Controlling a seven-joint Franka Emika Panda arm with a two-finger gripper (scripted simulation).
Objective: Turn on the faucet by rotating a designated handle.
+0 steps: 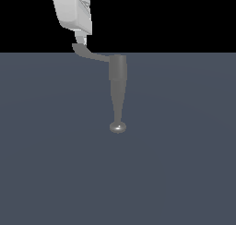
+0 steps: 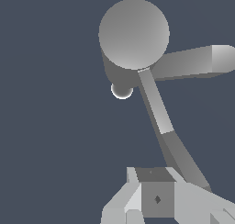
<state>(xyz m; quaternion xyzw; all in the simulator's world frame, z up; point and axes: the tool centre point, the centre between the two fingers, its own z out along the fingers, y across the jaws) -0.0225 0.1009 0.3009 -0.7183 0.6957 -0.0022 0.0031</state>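
Observation:
The grey faucet (image 1: 118, 74) stands on a dark floor, its cylinder tapering to a stem with a shiny knob (image 1: 118, 127). The curved handle (image 1: 92, 54) projects toward the exterior view's left. My white gripper (image 1: 81, 38) hangs above the handle's flared tip, its fingers drawn together and meeting that tip. In the wrist view the faucet (image 2: 134, 33) shows its round cylinder top. From there the handle (image 2: 158, 113) runs down to the gripper (image 2: 157, 191) and passes beside its fingers. Nothing sits between the fingers.
A thick grey spout (image 2: 193, 62) juts sideways from the cylinder in the wrist view. The flat dark grey floor (image 1: 184, 173) spreads all around the faucet.

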